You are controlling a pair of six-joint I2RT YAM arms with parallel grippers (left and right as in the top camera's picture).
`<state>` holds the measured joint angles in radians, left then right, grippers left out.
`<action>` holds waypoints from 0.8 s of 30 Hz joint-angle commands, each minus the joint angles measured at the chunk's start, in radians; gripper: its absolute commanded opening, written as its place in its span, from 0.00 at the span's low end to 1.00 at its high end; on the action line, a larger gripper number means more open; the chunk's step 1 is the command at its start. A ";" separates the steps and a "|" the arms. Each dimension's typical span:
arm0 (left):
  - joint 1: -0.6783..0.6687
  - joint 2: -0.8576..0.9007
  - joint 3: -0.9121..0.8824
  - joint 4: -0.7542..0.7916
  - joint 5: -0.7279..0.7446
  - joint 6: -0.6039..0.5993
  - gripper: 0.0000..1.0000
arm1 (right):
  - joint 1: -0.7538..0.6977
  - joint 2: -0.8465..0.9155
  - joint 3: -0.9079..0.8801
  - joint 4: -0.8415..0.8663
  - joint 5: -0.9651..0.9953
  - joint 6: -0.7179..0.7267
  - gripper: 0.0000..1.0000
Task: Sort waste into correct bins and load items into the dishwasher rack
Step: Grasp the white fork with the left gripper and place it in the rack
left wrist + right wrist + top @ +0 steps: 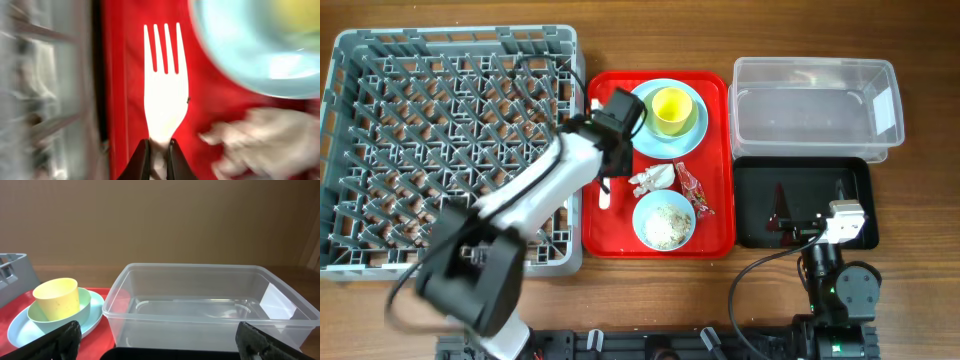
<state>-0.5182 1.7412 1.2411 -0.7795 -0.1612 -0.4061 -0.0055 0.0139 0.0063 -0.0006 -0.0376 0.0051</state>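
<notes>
My left gripper [159, 146] is shut on the handle of the white plastic fork [163, 95], whose tines point away over the red tray. Seen from overhead, the left gripper [606, 178] hangs over the tray's left edge, with the fork's handle end [605, 196] showing below it. The pale blue plate [692, 135] carries the yellow-green cup [672, 108]. A crumpled napkin [652, 178], a red wrapper [694, 188] and a bowl of crumbly scraps [664, 224] lie nearby. My right gripper [828, 226] stands open and empty over the black tray [760, 205], facing the clear tub [200, 305].
The grey dishwasher rack [450, 150] fills the left side, right beside the red serving tray [715, 235]. The clear tub [815, 100] sits behind the black tray at the right. My left arm crosses the rack's near right corner.
</notes>
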 commanded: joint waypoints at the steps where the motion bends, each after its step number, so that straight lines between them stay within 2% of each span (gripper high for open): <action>1: -0.001 -0.220 0.037 -0.060 -0.055 0.002 0.04 | 0.004 0.002 -0.001 0.003 -0.009 -0.004 1.00; 4: 0.000 -0.283 0.036 -0.168 -0.171 0.005 0.04 | 0.004 0.002 -0.001 0.003 -0.009 -0.004 1.00; 7: 0.001 -0.268 0.021 -0.236 -0.209 0.005 0.04 | 0.004 0.002 -0.001 0.003 -0.009 -0.004 0.99; 10: 0.033 -0.240 -0.036 -0.206 -0.249 0.005 0.06 | 0.004 0.002 -0.001 0.003 -0.009 -0.004 1.00; 18: 0.157 -0.175 -0.054 -0.144 -0.230 0.043 0.04 | 0.004 0.002 -0.001 0.003 -0.009 -0.004 1.00; 21: 0.156 -0.163 -0.055 -0.134 -0.201 0.139 0.06 | 0.004 0.002 -0.001 0.003 -0.009 -0.004 1.00; 24: 0.156 -0.142 -0.060 -0.117 -0.199 0.185 0.10 | 0.004 0.002 -0.001 0.003 -0.009 -0.004 1.00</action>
<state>-0.3637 1.5715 1.1957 -0.9096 -0.3695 -0.3077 -0.0055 0.0139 0.0063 -0.0010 -0.0376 0.0051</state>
